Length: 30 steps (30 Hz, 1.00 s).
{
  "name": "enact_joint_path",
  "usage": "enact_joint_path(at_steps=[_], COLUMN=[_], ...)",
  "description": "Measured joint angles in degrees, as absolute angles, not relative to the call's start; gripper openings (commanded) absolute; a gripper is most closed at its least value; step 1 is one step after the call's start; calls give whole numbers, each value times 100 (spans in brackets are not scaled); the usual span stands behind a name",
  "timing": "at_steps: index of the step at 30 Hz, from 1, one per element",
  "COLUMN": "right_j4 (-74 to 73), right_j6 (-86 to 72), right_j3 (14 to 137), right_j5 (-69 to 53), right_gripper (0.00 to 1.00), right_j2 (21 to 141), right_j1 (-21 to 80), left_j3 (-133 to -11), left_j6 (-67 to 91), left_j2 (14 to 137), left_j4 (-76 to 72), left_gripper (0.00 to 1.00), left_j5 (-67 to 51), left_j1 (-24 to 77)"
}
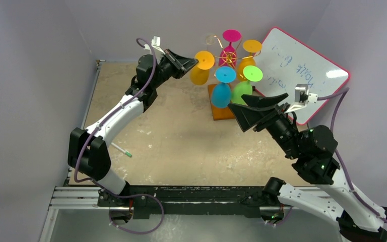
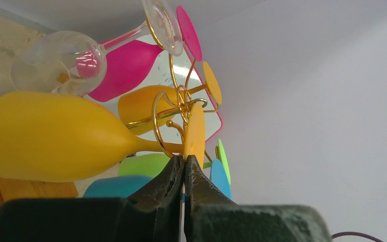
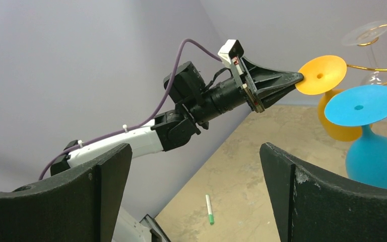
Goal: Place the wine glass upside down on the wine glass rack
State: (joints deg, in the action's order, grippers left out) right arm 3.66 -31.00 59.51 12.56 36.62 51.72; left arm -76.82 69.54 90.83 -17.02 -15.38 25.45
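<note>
- Top external, starting at the counter [image 1: 181, 151]: hard landing for anything shaken off the stand.
- Then the whiteboard [image 1: 302, 65]: leans just beside the right arm; could be knocked flat by a careless elbow swing.
- Next the wine glass rack [image 1: 220, 112]: stands at the far side of the counter on a small wooden base, loaded high with glasses; could rock or tip if dragged sideways through the pinched foot.
- For the right tool [image 1: 256, 108]: spread wide, holding nothing, hovering just beside the green glass [image 1: 242, 91] and near the blue glass [image 1: 221, 95]; could clip either bowl on a forward drift.
- For the left tool [image 1: 195, 61]: closed thin on the foot rim of the wine glass [image 1: 199, 75]; could tug that foot along if drawn back before parting.
- As to the wine glass itself: yellow, hanging bowl down on the rack's left side, stem inside a gold scroll, foot uppermost; looks seated, yet could slip out of the scroll's open end once let go.
- Beside it in left wrist view, the clear glass [image 2: 55, 65]: close to the yellow bowl; could chip if that bowl swings.
- Last the marker [image 1: 122, 151]: lies well apart by the left arm; little hazard.
</note>
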Motion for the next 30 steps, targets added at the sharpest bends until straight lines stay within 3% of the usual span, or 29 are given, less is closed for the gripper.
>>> enact_joint_path(at_steps=[5,16,30], right_j4=[344,231,139], right_j6=[-3098,-3096,-3074], right_j3=[5951,5951,5942], right_j5=[1253,1253,1280], right_gripper=[100,100,100], right_j2=[3726,3774,3721], right_j1=[5172,5172,5172], left_j3=[-7612,-7609,-7609], left_j6=[6989,6987,6276], left_j2=[9078,9078,8816], left_j4=[-1706,-1658,-642], left_gripper=[1,15,41], left_j5=[-1649,-1977,-1835], left_j1=[2545,2519,2512])
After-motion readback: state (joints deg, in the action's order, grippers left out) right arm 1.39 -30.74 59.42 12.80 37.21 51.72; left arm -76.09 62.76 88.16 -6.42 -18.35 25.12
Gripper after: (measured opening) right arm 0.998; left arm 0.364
